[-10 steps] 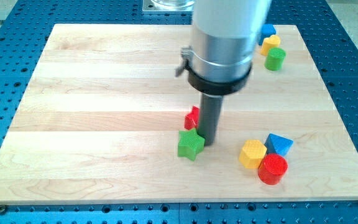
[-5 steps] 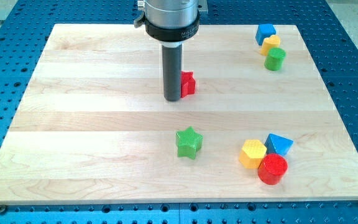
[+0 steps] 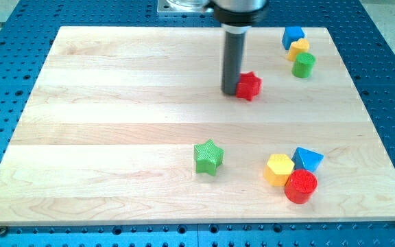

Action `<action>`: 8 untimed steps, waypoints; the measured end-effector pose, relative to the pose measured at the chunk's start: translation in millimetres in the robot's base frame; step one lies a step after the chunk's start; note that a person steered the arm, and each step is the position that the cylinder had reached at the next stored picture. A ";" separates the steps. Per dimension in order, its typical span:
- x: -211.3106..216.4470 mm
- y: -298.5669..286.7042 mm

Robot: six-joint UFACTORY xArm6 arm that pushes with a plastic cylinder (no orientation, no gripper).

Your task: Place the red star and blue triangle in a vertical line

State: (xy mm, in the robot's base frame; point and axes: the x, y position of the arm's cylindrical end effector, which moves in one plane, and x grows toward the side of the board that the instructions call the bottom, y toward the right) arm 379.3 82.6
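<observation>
The red star [image 3: 249, 86] lies on the wooden board [image 3: 115, 137], right of centre in the upper half. My tip [image 3: 230, 92] stands against the star's left side, touching it. The blue triangle [image 3: 308, 159] lies at the lower right, well below and to the right of the star. It touches a yellow hexagon [image 3: 279, 169] on its left and a red cylinder [image 3: 300, 186] below it.
A green star [image 3: 208, 157] lies below the centre. At the upper right, a blue block [image 3: 293, 36], a yellow block [image 3: 298, 49] and a green cylinder [image 3: 303, 65] form a cluster. A blue perforated table [image 3: 389, 82] surrounds the board.
The red star has gone from beside the green star up the board, then to the right. My tip has moved with it, coming round to its left side.
</observation>
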 end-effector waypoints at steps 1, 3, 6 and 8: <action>19.9 7.2; 20.7 18.3; 13.6 45.4; 13.7 92.7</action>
State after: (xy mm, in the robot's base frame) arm 392.9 175.3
